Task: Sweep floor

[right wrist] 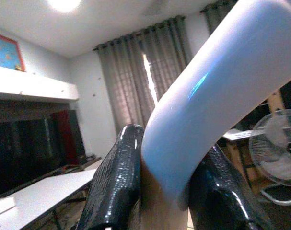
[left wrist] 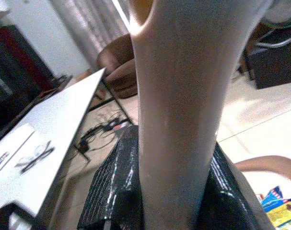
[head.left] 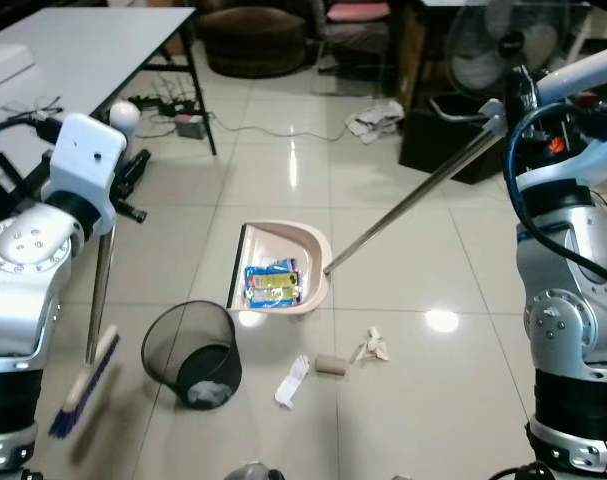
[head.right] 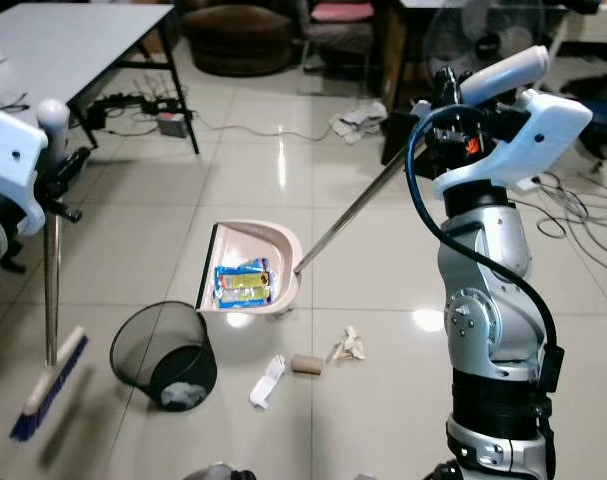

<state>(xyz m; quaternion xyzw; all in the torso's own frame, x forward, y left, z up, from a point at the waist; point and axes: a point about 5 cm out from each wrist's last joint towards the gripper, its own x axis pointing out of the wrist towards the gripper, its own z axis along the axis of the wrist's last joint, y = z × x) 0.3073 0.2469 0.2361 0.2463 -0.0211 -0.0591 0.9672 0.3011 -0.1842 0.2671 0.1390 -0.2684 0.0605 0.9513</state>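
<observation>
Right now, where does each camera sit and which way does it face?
Left eye: on the head, looking forward and down at the dustpan, mesh bin and floor litter; both silver arms show.
Right eye: same head, same scene; broom hangs at left.
Left wrist: looks along the left tool, shut on the broom handle, toward a white table.
Right wrist: looks along the right tool, shut on the dustpan handle, toward curtains.
Shared: left wrist and eyes both show the dustpan's wrappers.
</observation>
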